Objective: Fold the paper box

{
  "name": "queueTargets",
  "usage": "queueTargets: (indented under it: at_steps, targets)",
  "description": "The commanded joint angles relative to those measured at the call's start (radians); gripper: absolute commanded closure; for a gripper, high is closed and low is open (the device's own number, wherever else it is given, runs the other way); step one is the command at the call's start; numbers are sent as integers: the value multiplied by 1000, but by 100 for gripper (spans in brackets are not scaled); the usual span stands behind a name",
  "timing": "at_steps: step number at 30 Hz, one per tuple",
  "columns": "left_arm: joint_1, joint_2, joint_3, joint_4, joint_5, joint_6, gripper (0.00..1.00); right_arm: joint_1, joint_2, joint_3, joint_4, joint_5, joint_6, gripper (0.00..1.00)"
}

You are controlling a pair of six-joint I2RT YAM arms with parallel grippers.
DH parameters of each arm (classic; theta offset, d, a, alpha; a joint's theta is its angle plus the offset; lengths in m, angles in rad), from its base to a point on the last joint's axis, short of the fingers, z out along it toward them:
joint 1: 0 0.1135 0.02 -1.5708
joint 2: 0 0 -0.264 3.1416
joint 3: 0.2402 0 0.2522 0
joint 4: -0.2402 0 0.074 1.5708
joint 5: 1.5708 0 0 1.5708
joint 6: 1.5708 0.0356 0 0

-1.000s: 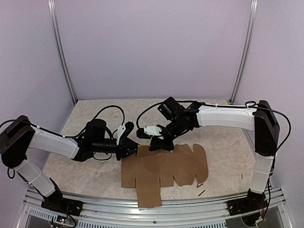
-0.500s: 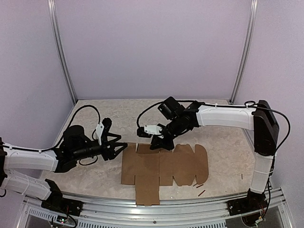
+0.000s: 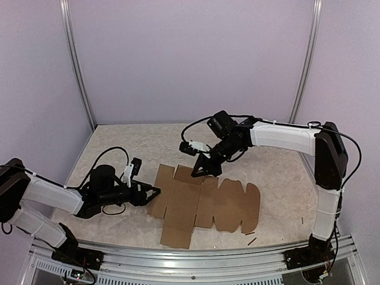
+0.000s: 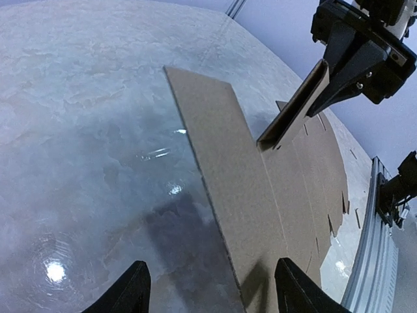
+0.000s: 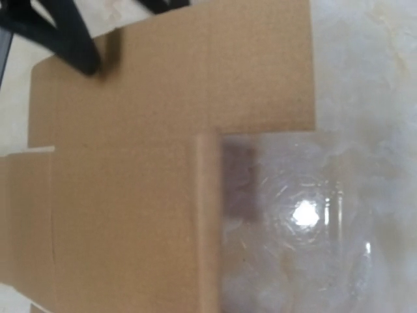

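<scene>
Flat brown box (image 3: 205, 205) on the table (image 3: 113, 148), one arm at each end.

The box is unfolded, lying in the middle of the table toward the near edge. Its long axis runs left to right, with rounded flaps at the right end and one panel pointing toward the near rail. The right arm reaches in from the far right, bent downward. The right gripper (image 3: 202, 170) is closed on a far-edge flap. The left arm lies low along the table, pointing right. The left gripper (image 3: 152, 195) has its jaws apart at the box's left edge. The left wrist view alone shows the pinched flap tilted up off the table. The right wrist view, blurred, shows flat panels and a crease.
</scene>
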Motion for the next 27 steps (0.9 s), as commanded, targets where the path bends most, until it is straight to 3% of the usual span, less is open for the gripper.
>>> queueTargets:
  at_steps: [1,3,9,12,21,25,27]
  targets:
    - [32,65,15,77,125,-80,39,-15,26,24,-34,-51,29,100]
    - [43,98,28,100,178,-78,46,-16,25,24,-34,-56,29,100]
    - [57,203,69,189,319,-71,83,-16,52,65,-32,-62,37,93]
    - [59,240,81,222,361,-78,92,-15,90,103,-45,-70,39,88]
    - [59,250,80,244,385,-68,100,-11,118,150,-34,-63,44,80]
    - [60,252,86,241,395,-65,100,-10,122,158,-26,-64,51,95]
    - [59,255,91,238,400,-63,100,-9,125,165,-27,-68,54,97]
